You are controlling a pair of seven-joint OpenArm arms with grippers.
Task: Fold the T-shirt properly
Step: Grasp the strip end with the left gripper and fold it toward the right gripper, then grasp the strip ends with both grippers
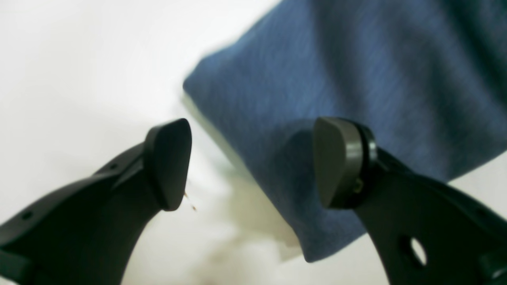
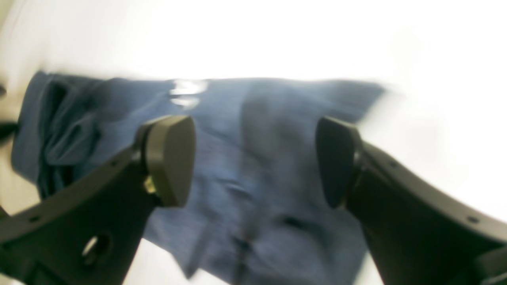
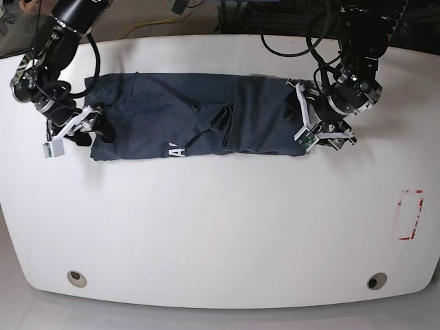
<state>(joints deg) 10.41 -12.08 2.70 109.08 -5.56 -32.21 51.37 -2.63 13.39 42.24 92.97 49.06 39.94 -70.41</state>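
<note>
While both tools stand unclenched, gripping nothing, bare white table [image 3: 220, 234] fills the foreground; beyond it the T-shirt [image 3: 192, 124] lies as a long band, right gripper [image 3: 93, 124] at one end, left gripper [image 3: 309, 122] at the other.

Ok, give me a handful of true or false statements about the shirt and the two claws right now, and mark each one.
1. The T-shirt lies as a long band across the white table. True.
2. The left claw is clamped shut on cloth. False: its jaws stand apart, with nothing between them.
3. The right claw is open above the blue cloth. True.
4. The shirt hangs off the table's near edge. False: it lies toward the far side.
5. White lettering shows on the shirt's near edge. True.
</note>
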